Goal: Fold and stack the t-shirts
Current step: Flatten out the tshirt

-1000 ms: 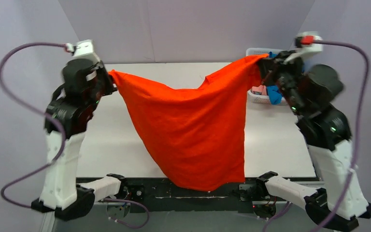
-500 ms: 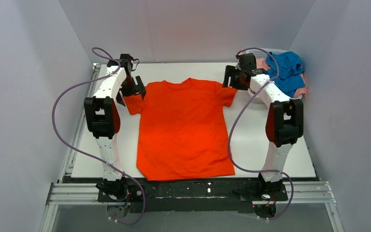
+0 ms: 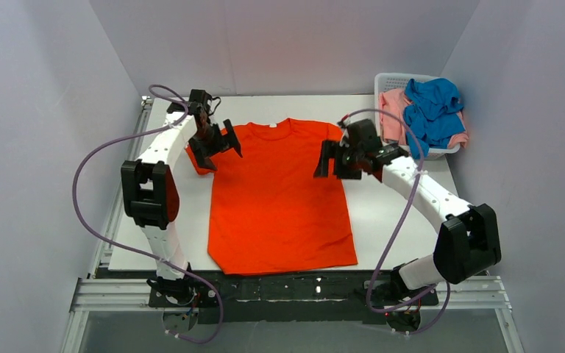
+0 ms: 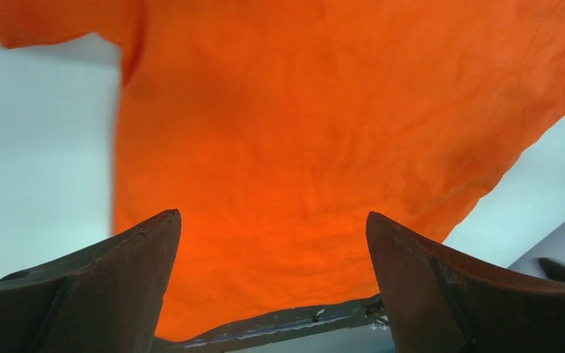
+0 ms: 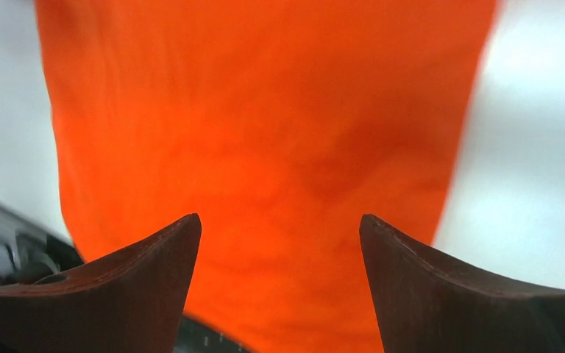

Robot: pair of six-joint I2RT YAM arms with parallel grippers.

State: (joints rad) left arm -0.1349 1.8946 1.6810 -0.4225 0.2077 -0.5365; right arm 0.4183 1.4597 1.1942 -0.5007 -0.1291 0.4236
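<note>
White worktop (image 3: 412, 228) now carries the bright orange-red cloth t-shirt (image 3: 279, 206) flat at mid-frame, no longer stretched aloft; our left tool (image 3: 215, 149) and right tool (image 3: 338, 166) hang above its sleeves with jaws apart, so we judge folding can start.

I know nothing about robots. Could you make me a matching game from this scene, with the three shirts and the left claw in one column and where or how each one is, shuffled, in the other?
Things:
1. orange-red t-shirt
2. blue t-shirt
3. pink t-shirt
4. left gripper

Places or states:
A. on top of the heap in the basket
B. open, holding nothing
C. spread flat on the table
D. in the basket, partly under another shirt

Pairs: 1-C, 2-A, 3-D, 4-B
</note>
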